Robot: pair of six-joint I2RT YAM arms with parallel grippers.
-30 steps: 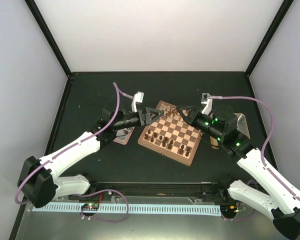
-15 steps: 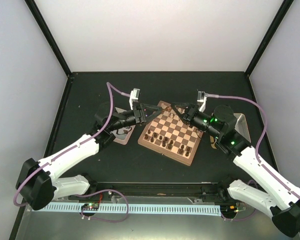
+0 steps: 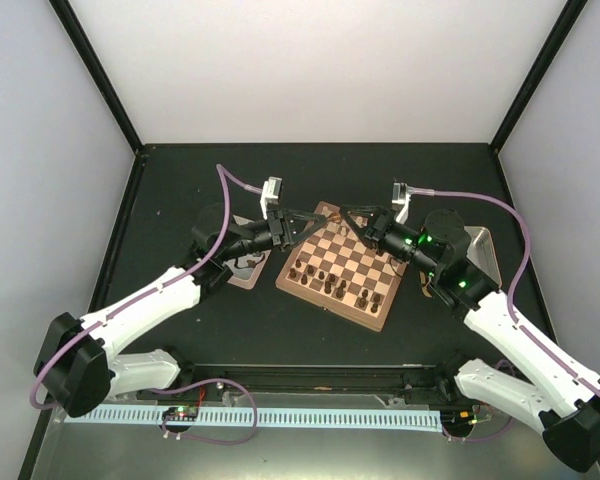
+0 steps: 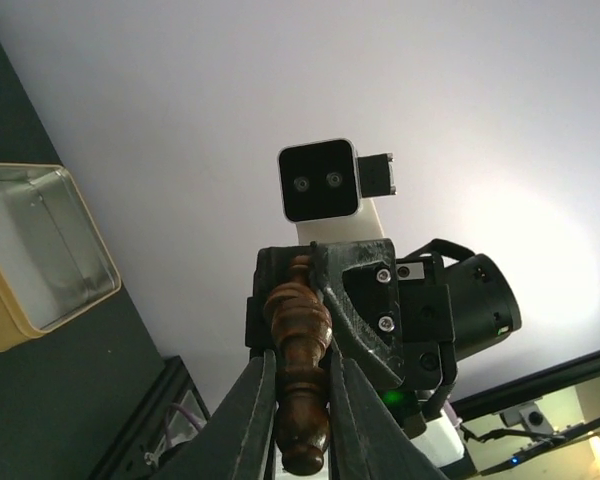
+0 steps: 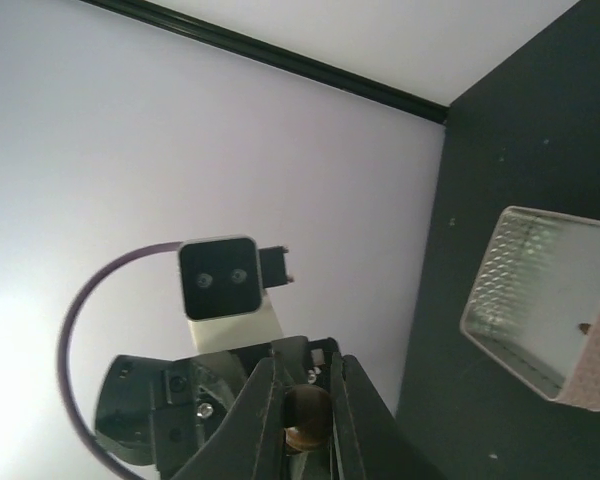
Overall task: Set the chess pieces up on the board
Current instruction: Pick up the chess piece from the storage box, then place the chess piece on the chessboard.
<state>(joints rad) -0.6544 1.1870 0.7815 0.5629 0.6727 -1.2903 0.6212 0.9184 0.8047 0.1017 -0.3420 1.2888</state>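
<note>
Wooden and dark brown, the turned chess piece [image 4: 298, 385] is pinched at one end by my left claw [image 4: 298, 355], and my right claw [image 5: 304, 375] is clamped on its other end. I see the two meet in the air over the far corner of the tan-and-brown checked wooden chessboard [image 3: 330, 306]. It lies on the black surface [image 3: 180, 180] with more dark chessmen [image 3: 325, 275] standing on it.
</note>
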